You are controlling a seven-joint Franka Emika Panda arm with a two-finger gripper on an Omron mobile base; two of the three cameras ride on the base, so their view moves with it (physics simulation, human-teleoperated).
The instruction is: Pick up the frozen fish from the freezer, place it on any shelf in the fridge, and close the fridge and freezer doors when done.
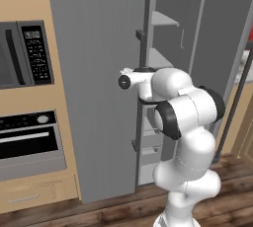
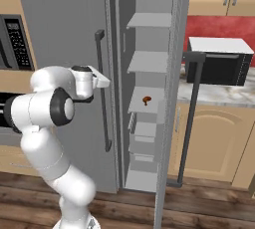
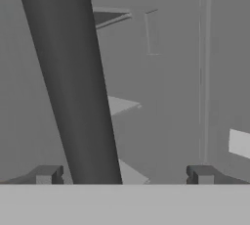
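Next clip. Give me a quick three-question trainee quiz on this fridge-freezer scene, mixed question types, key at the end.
1. True or false: the freezer door stands open.
2. What lies on the freezer's third shelf from the top in the right base view?
A. a small orange-brown lump
B. a milk carton
C. a stack of plates
3. Fill in: in the hand view, the dark bar running up between the fingertips of the hand is a door ____, and the jaws stand ____.

Key: 1 true; 2 A, the small orange-brown lump; 3 handle, open.
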